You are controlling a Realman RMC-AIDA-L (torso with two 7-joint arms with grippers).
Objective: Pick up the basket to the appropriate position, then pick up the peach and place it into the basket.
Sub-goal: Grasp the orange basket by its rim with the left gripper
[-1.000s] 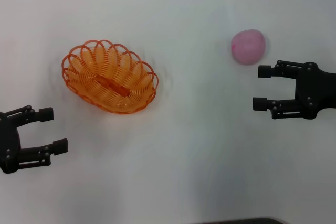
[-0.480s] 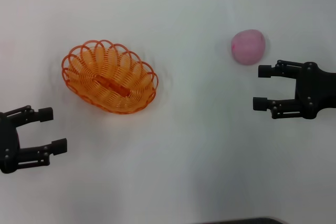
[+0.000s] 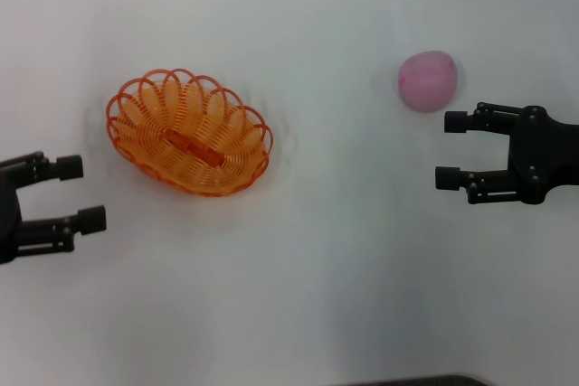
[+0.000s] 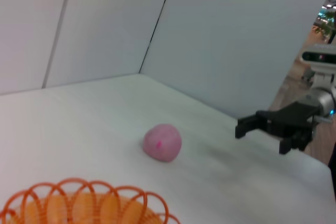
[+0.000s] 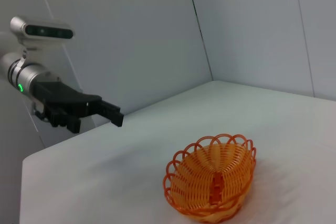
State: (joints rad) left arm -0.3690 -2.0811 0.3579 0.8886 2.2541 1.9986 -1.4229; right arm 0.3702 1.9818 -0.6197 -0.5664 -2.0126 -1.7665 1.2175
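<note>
One basket [image 3: 189,144]; one peach [image 3: 428,80]; two hands, left [image 3: 76,193] and right [image 3: 451,149].

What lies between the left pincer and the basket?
Nothing: in the head view only bare white table separates the open left pincer from the basket.

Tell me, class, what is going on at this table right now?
Nothing is held yet. The orange basket sits empty on the white table, and the peach lies apart from it. The left hand is open near the basket; the right hand is open beside the peach.
</note>
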